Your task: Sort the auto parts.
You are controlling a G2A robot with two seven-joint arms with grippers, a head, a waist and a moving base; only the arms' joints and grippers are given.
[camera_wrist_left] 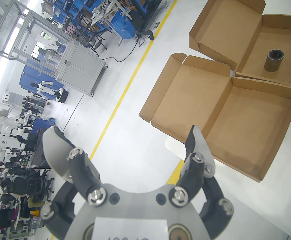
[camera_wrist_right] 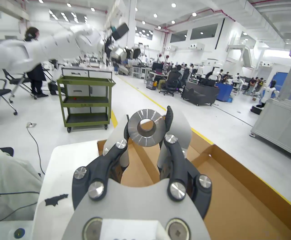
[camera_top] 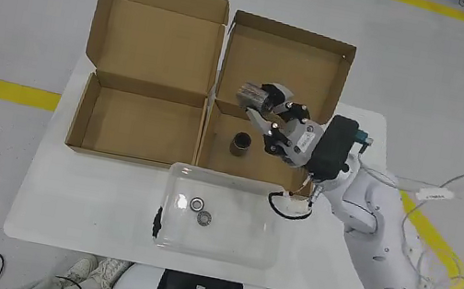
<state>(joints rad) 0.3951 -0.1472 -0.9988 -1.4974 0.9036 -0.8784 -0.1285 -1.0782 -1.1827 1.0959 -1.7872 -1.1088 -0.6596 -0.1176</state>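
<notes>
our right gripper [camera_wrist_right: 147,124] is clamped on a shiny, thick-walled steel sleeve [camera_wrist_right: 136,134], held above the open brown cardboard box [camera_top: 294,69], on whose floor a dark metal cylinder [camera_top: 239,144] stands upright. we judge the sleeve heavy, rigid and slick, so a firm pinch across its round sides suits it. our left gripper [camera_wrist_left: 124,136] hangs with fingers apart, well away from that box.

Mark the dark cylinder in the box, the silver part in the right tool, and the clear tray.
Dark metal cylindrical sleeve [camera_top: 239,148]: top view, its side wall.
Silver metal hollow cylinder [camera_wrist_right: 146,141]: right wrist view, lower end face.
Clear plastic tray [camera_top: 240,230]: top view, bare floor.
</notes>
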